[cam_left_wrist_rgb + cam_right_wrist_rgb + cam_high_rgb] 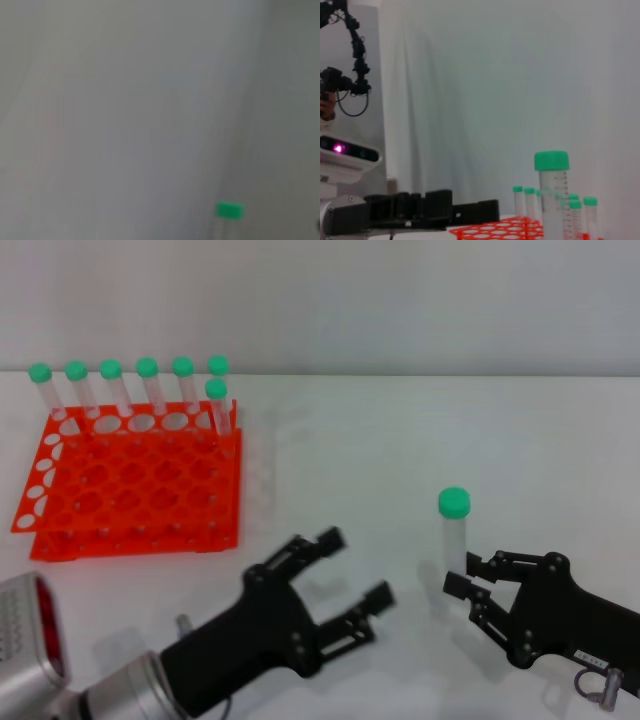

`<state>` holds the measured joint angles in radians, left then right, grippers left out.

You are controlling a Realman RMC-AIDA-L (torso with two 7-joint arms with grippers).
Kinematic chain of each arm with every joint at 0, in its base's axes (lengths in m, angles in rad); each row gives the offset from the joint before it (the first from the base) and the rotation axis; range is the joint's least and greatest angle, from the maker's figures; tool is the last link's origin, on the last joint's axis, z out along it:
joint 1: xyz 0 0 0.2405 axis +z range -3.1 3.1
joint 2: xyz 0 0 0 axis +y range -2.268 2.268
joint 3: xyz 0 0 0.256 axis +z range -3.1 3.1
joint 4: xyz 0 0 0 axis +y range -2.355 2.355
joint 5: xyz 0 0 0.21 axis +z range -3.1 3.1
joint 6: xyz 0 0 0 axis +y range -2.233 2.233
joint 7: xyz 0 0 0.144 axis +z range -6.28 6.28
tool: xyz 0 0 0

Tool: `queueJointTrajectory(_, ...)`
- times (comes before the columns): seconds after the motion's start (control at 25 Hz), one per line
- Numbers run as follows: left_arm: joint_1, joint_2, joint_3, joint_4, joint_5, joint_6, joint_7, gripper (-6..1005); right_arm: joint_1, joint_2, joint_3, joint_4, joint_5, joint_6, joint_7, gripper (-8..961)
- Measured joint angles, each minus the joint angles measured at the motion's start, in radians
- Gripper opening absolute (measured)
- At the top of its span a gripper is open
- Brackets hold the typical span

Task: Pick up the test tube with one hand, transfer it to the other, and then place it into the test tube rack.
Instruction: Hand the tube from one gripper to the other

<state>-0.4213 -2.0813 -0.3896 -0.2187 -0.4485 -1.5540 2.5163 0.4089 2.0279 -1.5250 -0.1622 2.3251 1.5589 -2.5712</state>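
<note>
My right gripper [463, 576] is at the front right, shut on the lower part of the test tube [454, 532]. The tube stands upright with its green cap on top. It also shows close up in the right wrist view [553, 200]. My left gripper [355, 567] is open and empty at the front middle, its fingers pointing toward the tube, a short way to its left. The orange-red test tube rack [130, 490] lies at the back left. The left wrist view is blurred and shows only a green cap [229, 210].
Several green-capped tubes [146, 390] stand in the rack's back row, one more [217, 405] in front of them at the right end. The right wrist view shows the left gripper [420, 209], the rack [495, 231] and its tubes [525, 200].
</note>
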Motion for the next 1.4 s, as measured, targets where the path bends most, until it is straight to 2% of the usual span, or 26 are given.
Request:
queueJointTrajectory(0.12,-0.012,0.0,-0.006,-0.02,0.043,-0.004,0.002,843,0.001,0.0,-0.021,-0.007,0.001,-0.002,0.0,188)
queueJointTrajectory(0.48,-0.045,-0.002,-0.006,-0.036,0.047,0.023,0.003,828,0.004,-0.001,-0.091,-0.022,0.002,-0.04,-0.013,188)
queueJointTrajectory(1.28,-0.127,0.0,-0.005,-0.046,0.049,0.116,0.024,794,0.007,0.0,-0.101,-0.035,0.002,-0.071,-0.014,187)
queueJointTrajectory(1.4,-0.133,0.0,-0.006,-0.046,0.049,0.127,0.028,560,0.007,0.0,-0.101,-0.036,0.002,-0.073,-0.014,187)
